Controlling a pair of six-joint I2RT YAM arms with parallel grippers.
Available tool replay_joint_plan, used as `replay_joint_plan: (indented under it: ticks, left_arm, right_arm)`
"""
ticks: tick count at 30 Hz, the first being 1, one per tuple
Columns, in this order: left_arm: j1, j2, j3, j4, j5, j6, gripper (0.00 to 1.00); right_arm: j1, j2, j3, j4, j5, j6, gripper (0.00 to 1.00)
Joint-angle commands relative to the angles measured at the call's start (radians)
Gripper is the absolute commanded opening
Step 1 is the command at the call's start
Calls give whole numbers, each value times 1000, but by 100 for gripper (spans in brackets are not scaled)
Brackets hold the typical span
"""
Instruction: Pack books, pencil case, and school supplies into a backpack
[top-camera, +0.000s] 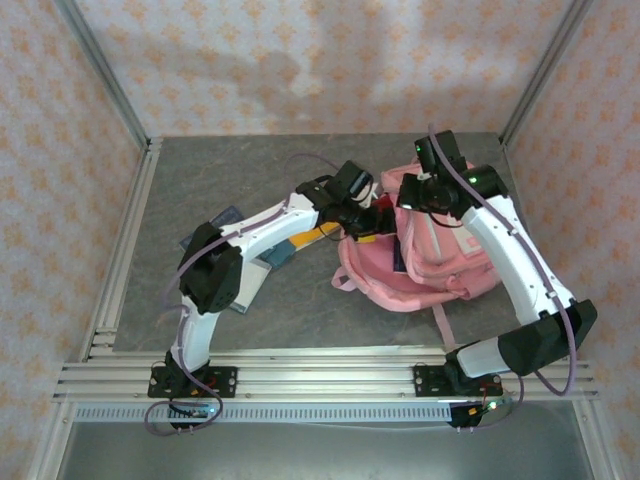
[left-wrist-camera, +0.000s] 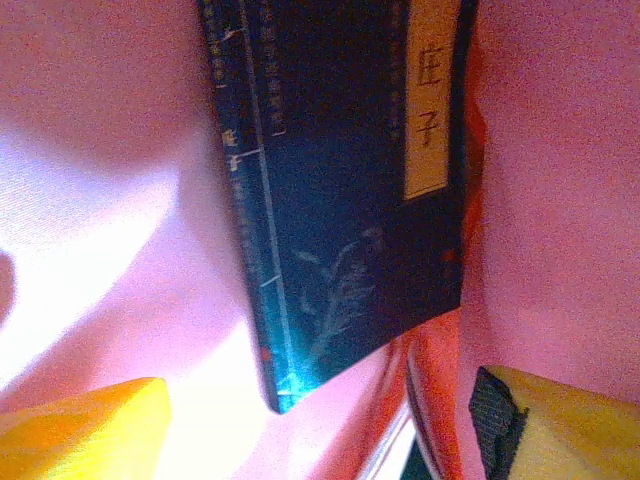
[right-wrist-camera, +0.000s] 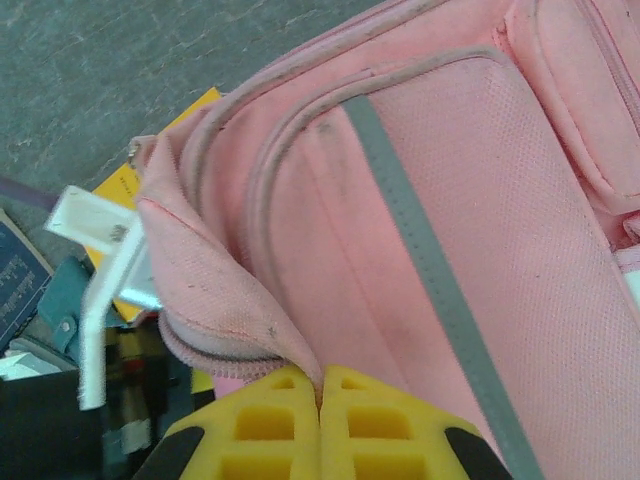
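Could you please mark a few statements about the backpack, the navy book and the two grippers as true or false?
1. The right gripper is shut on the fabric edge of the backpack. True.
2. The backpack stands upright on the table. False: it lies flat on it.
3. The navy book sits against the pink backpack lining. True.
4. The left gripper is clamped shut. False: it is wide open.
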Motion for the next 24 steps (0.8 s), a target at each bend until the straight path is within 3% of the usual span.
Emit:
replay_joint_plan:
  ticks: [1, 6, 9, 14, 16, 21, 24]
  left_arm:
    - [64, -171, -36, -226, -127, 104, 77]
    - [124, -265, -155, -233, -141, 117, 76]
    - [128, -258, -175, -267, -129, 135, 77]
    - [110, -178, -211, -132, -52, 53, 76]
    - [76, -94, -143, -116, -42, 33, 74]
    - [-27, 107, 230, -241, -24, 81, 75]
    - [-34, 99, 269, -206, -9, 75, 77]
  right_arm:
    - [-12, 41, -52, 64, 71, 7, 0]
    - [-9, 90, -98, 94, 143, -6, 0]
    - [-2, 116, -93, 102, 152, -9, 0]
    - [19, 121, -42, 83, 226, -3, 0]
    - [20, 103, -32, 72, 297, 9, 0]
    - [9, 76, -29, 12, 495, 43, 0]
    - [-5, 63, -37, -2, 515, 67, 0]
